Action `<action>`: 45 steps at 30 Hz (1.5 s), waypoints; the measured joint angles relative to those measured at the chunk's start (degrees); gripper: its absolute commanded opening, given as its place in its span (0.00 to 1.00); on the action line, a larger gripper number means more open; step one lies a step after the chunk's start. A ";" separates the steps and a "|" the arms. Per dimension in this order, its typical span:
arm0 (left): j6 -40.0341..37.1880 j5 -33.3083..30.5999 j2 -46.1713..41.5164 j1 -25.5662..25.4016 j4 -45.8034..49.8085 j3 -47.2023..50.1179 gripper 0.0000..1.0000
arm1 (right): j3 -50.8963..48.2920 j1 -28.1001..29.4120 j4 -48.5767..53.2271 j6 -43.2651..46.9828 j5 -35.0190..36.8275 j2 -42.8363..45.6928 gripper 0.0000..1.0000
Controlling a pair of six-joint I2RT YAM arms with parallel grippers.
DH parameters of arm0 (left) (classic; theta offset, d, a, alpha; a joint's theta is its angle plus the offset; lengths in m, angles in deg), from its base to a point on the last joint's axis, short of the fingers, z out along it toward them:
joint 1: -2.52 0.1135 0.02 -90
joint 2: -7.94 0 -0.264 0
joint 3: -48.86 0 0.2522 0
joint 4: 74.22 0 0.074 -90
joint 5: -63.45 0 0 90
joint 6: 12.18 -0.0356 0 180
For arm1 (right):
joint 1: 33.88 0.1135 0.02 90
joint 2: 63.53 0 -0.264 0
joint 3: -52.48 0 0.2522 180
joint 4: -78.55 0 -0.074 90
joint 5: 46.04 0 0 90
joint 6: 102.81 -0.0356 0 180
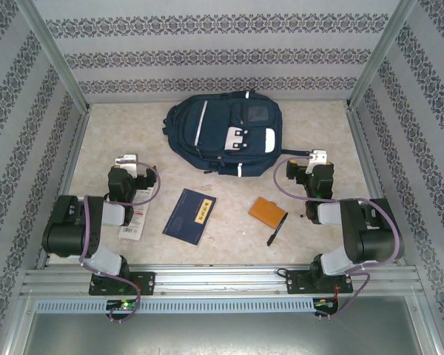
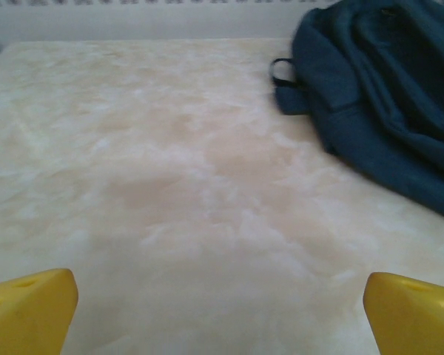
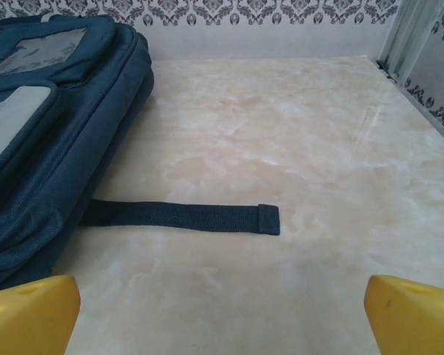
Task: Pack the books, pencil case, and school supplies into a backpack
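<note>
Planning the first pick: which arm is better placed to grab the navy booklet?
Left, probably. The navy booklet lies left of centre, nearer the left claw than the right claw, with the orange rectangle and pen between it and the right arm. Both claws are open and empty.

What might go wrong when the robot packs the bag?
The backpack lies flat and looks closed, so things may not go in. Its loose strap trails on the table near the right gripper and might snag. The thin pen could roll or slip, and the packet is partly hidden under the left arm.
</note>
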 measured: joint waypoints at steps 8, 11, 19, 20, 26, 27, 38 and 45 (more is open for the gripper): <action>17.16 -7.41 -34.82 -0.04 39.04 -13.38 0.99 | 2.69 0.02 22.16 -17.18 6.86 26.82 0.98; 23.45 2.27 -39.21 -0.04 42.91 -13.75 0.99 | 4.28 2.58 30.14 -23.85 1.09 31.36 0.98; 31.19 23.93 -28.48 -2.36 65.79 -12.57 0.99 | 10.51 27.63 54.55 -26.16 -8.48 24.76 0.96; 31.17 24.90 -27.76 -2.71 68.15 -13.09 0.99 | 11.74 28.59 56.70 -27.61 -8.66 23.04 0.95; 31.06 27.71 -20.70 -8.72 74.20 -21.51 0.99 | 16.85 28.85 60.28 -49.92 -9.79 13.60 0.92; 31.04 27.67 -18.49 -9.64 74.62 -23.91 0.99 | 17.66 28.87 60.02 -54.47 -9.60 12.26 0.92; 33.59 26.29 -0.09 -12.04 77.57 -40.22 0.99 | 36.00 31.17 54.62 -94.97 -5.88 -11.82 0.66; 30.25 23.19 5.57 -12.04 81.74 -51.15 0.99 | 38.40 28.39 53.24 -95.14 -5.33 -18.34 0.00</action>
